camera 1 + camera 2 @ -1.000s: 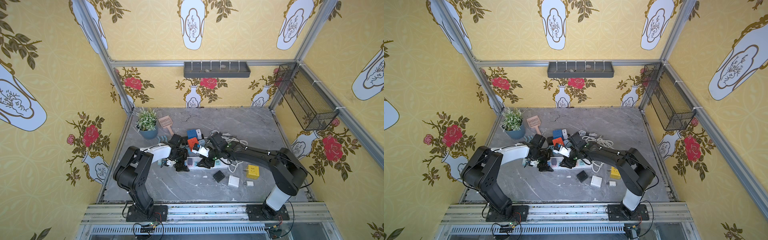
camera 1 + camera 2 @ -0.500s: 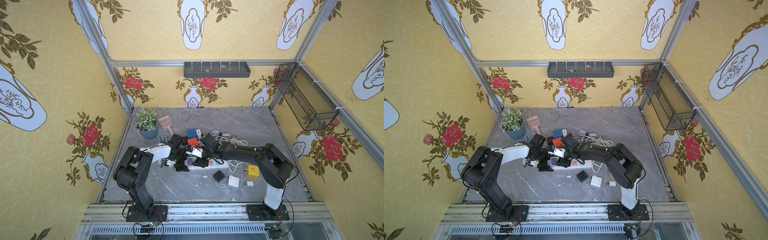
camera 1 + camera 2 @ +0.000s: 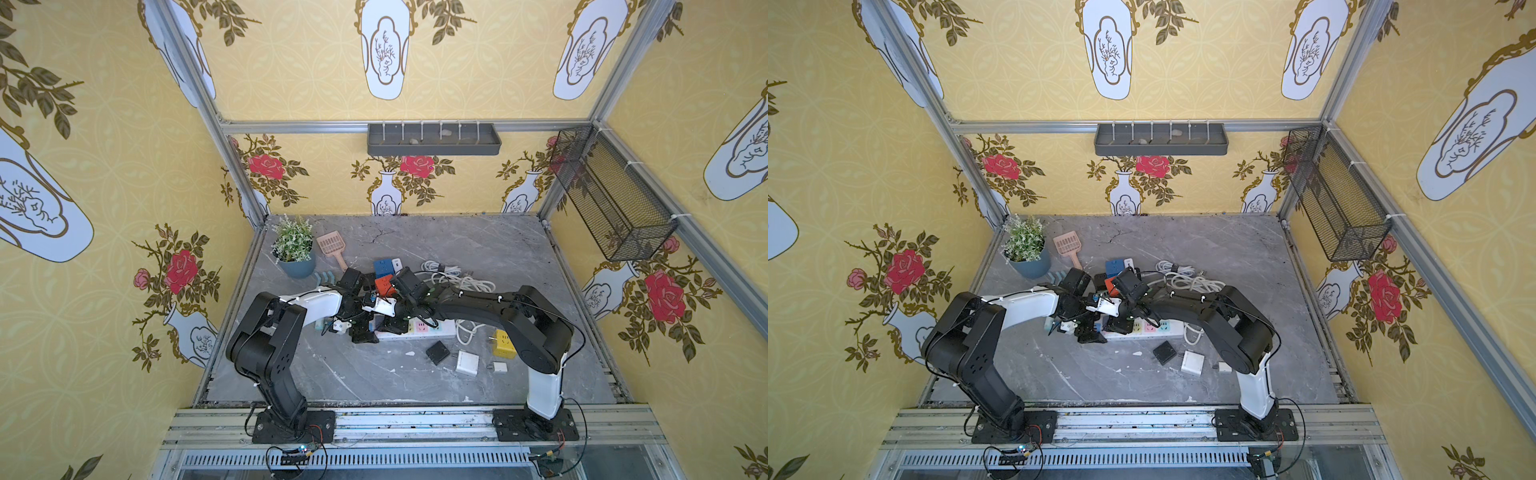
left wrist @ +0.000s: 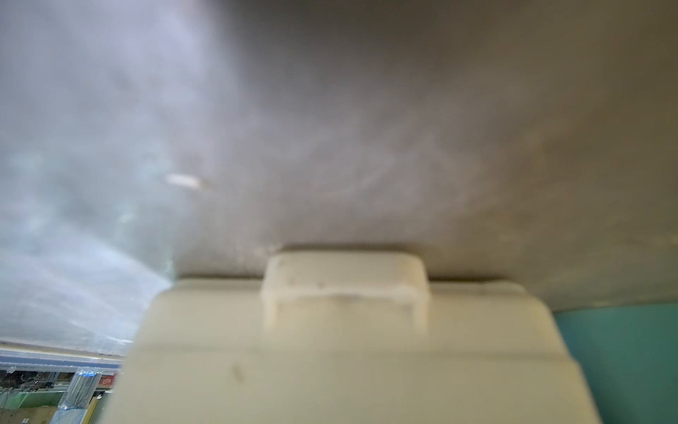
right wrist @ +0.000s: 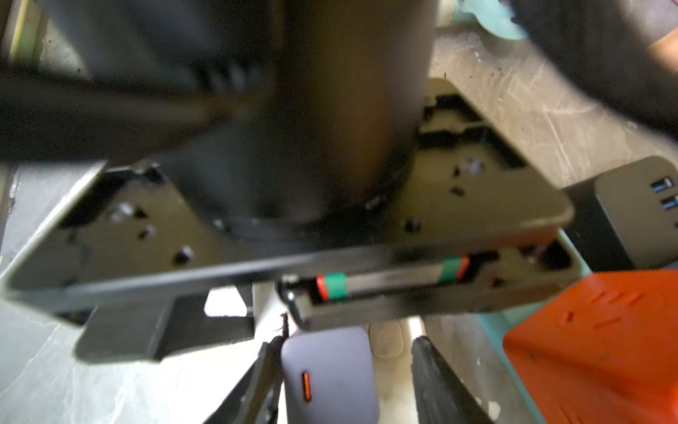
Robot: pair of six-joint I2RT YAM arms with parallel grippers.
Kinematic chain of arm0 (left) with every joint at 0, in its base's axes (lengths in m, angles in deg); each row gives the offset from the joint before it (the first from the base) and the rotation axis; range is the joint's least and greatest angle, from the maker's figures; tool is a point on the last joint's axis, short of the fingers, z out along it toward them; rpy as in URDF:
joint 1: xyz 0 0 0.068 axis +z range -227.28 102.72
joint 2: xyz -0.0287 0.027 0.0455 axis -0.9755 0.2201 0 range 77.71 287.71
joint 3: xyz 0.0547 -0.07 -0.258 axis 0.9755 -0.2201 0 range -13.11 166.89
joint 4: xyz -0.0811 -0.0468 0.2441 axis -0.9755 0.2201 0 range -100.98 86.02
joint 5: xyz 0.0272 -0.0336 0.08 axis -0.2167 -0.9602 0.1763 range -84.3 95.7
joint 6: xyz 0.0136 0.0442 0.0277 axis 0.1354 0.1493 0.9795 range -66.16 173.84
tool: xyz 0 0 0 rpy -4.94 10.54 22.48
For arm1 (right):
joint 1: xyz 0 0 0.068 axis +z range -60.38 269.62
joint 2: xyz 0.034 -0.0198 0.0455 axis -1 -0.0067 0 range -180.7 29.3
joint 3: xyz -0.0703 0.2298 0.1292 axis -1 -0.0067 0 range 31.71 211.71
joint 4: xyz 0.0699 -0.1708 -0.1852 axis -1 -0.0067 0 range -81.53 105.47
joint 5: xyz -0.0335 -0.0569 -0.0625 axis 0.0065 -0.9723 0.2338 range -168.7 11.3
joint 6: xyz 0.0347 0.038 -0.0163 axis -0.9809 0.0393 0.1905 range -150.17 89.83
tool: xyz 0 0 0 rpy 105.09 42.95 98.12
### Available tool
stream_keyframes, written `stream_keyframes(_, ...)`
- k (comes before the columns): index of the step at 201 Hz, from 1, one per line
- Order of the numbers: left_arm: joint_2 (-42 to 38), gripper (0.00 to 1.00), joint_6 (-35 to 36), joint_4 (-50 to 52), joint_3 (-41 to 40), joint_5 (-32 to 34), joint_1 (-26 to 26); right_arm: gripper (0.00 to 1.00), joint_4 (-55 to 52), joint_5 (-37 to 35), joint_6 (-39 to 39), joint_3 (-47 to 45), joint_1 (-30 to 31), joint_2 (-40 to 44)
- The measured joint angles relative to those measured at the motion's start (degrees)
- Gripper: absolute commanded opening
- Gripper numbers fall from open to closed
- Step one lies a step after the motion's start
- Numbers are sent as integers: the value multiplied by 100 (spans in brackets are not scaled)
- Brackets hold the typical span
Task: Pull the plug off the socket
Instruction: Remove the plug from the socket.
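Right gripper [image 5: 346, 342] shifted frame-left along power strip [image 3: 420, 329]; jaws part-open astride grey plug [image 5: 330, 374], lower centre. Left gripper [image 3: 365, 332]: opening unclear.

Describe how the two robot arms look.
Both arms are mostly black, with rounded joints. The left arm has a white forearm link; the right arm a white link above its base. Thin black cables, held by white ties, run along both.
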Motion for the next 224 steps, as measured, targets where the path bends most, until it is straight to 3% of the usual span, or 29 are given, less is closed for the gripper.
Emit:
stream_keyframes(107, 26, 9, 13, 13, 24, -2, 0, 25, -179, 15, 44, 96, 76, -13)
stream_keyframes(224, 33, 9, 20, 4, 26, -7, 0, 23, -293, -107, -52, 85, 76, 457)
